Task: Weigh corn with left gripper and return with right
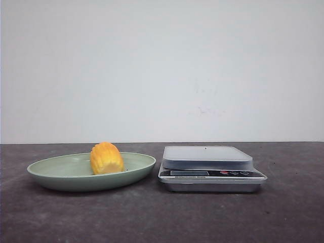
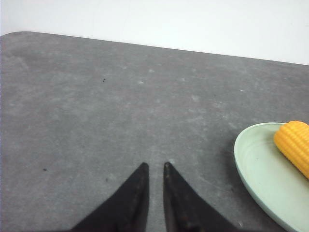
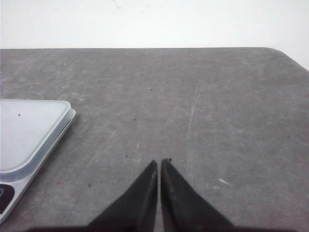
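The corn (image 1: 107, 158), a stubby orange-yellow cob piece, lies in a pale green plate (image 1: 50, 169) on the left of the dark table. It also shows in the left wrist view (image 2: 294, 145), on the plate (image 2: 263, 174), off to one side of the fingers. A silver kitchen scale (image 1: 207, 161) with an empty platform stands right of the plate. My left gripper (image 2: 154, 165) hangs over bare table, its fingers nearly together with a narrow slit, empty. My right gripper (image 3: 160, 161) is shut and empty over bare table beside the scale (image 3: 29, 137). Neither arm shows in the front view.
A white wall stands behind the table. The table's far edge and rounded corners show in both wrist views. The scale's display and buttons (image 1: 233, 173) face the front.
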Robot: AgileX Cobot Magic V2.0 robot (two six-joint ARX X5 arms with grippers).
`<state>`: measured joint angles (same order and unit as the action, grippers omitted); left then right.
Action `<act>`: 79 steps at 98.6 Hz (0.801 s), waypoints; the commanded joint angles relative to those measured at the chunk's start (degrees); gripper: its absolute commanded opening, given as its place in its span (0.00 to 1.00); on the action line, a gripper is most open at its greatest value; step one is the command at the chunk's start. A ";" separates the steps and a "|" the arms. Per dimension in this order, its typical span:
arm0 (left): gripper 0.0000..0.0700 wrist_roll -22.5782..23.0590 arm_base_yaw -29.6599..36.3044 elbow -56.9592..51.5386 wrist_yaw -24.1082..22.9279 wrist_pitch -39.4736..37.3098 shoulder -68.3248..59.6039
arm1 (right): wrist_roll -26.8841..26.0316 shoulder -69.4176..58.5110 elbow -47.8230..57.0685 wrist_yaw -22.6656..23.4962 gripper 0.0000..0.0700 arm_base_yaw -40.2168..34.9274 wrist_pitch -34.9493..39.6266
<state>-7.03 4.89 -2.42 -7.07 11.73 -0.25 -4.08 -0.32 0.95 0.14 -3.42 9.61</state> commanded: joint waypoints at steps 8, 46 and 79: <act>0.02 0.33 0.00 0.90 0.13 0.33 0.07 | 0.20 0.09 -0.22 -0.13 0.01 -0.20 -0.74; 0.02 0.33 0.00 0.90 0.15 0.33 0.07 | 0.22 0.09 -0.22 -0.13 0.01 -0.20 -0.74; 0.02 1.51 0.00 0.90 -0.02 0.28 0.07 | 0.20 0.09 -0.22 -0.11 0.01 -0.20 -1.03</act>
<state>-7.03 4.89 -2.42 -7.07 11.73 -0.25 -4.08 -0.32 0.95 0.14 -3.42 9.52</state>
